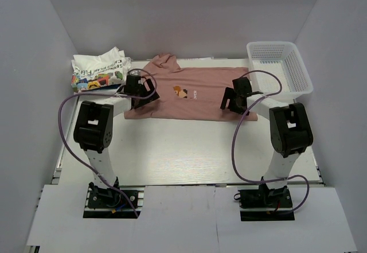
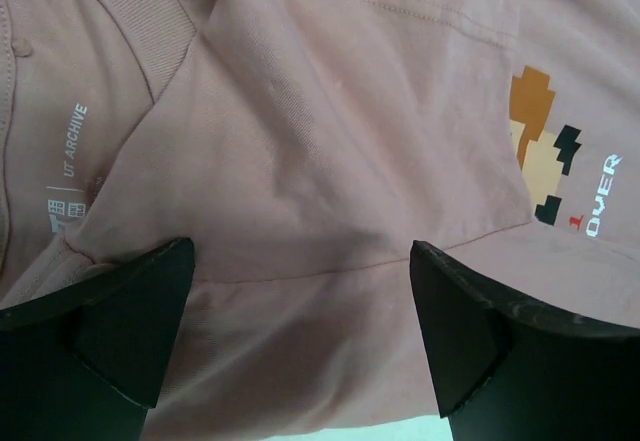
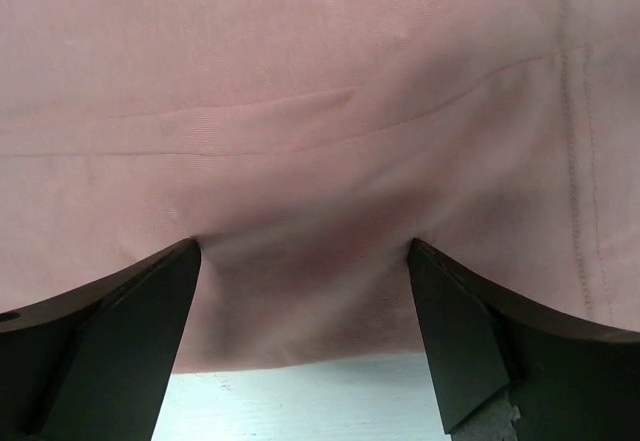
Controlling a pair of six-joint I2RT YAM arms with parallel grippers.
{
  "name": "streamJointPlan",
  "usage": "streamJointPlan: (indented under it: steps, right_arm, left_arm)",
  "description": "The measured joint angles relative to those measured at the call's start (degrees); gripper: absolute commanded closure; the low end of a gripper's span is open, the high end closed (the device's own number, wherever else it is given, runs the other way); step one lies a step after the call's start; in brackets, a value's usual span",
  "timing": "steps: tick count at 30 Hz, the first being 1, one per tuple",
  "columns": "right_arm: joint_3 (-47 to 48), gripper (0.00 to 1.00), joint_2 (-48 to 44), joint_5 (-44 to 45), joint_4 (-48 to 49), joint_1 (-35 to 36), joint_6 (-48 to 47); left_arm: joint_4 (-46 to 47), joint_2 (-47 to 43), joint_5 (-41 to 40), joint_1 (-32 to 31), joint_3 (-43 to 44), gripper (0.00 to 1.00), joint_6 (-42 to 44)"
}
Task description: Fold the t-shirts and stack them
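White table (image 1: pixel 183 150), pale walls (image 1: pixel 183 12); left gripper (image 2: pixel 300 249), right gripper (image 3: pixel 300 246) spread wide, empty, over pink tee (image 1: pixel 200 106).

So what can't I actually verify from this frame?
Top view: white t-shirt lettering too small to read.
Top view: left gripper and right gripper cover the pink t-shirt beneath them; contact unclear.
Left wrist view: chest print partly covered by overlying cloth.
Right wrist view: only blurred pink cloth; which part, untellable.
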Motion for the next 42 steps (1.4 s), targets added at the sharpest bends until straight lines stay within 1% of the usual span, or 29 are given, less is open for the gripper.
streamJointPlan:
  steps: [2, 4, 8, 12, 14, 16, 19, 21, 23, 27, 32, 35, 40, 42]
  right_arm:
    - [-2.27, 0.10, -1.44, 0.00, 1.53, 0.00, 0.33]
    - [-7.50, 0.10, -5.05, 0.20, 4.98, 0.00, 1.49]
    - [-20.94, 0.10, -16.94, 0.02, 6.45, 0.13, 5.05]
    - [-32.06, 0.10, -29.35, -0.07, 6.10, 0.72, 7.89]
    - [-36.11, 0.10, -34.82, -0.35, 5.53, 1.07, 8.92]
    - [-39.74, 0.10, -40.96, -1.14, 3.48, 1.57, 9.94]
    - [-42.60, 0.10, -48.87, -1.92, -1.22, 2.21, 10.54]
    - [-42.58, 0.10, -53.18, -1.77, -4.57, 2.36, 10.23]
    - [-41.00, 0.10, -55.93, -1.36, -5.60, 2.36, 9.64]
    - [-32.89, 0.10, -54.21, -0.35, -4.76, 2.36, 7.58]
    - [-22.69, 0.10, -45.16, 4.79, -2.27, 2.36, 6.19]
    - [-18.69, 0.10, -38.75, 8.48, -2.21, 2.25, 5.66]
    - [-11.65, 0.10, -28.28, 12.35, -2.45, 2.21, 3.96]
    - [-8.15, 0.10, -24.37, 13.68, -2.95, 2.19, 3.23]
  left_arm:
    - [0.59, -2.82, -1.01, -0.28, -3.85, 0.00, -1.25]
    - [0.63, -6.62, -1.55, -0.59, -8.74, 0.00, -2.36]
    - [-1.55, -16.70, -2.27, -1.07, -19.52, 0.00, -5.20]
    - [-4.31, -29.51, 0.59, -1.60, -31.39, 0.00, -7.32]
    - [-7.19, -36.30, 3.13, -1.92, -36.00, 0.00, -8.00]
    - [-11.78, -42.03, 4.96, -2.32, -38.82, 0.00, -8.70]
    - [-19.71, -48.57, 4.04, -2.78, -39.08, 0.00, -9.77]
    - [-23.10, -50.53, 1.81, -2.78, -36.24, 0.00, -9.86]
    - [-23.43, -49.48, -0.63, -2.78, -31.34, 0.00, -9.70]
    - [-20.83, -40.96, -4.48, -2.58, -18.05, 0.00, -8.85]
    - [-19.37, -22.49, -7.50, -2.36, 2.32, 0.00, -4.22]
    - [-20.46, -9.20, -11.15, -2.34, 17.00, 0.00, -0.55]
    - [-26.45, 13.16, -17.68, -2.10, 42.58, 0.00, 4.28]
    - [-28.13, 19.96, -19.41, -1.97, 50.23, 0.00, 5.57]
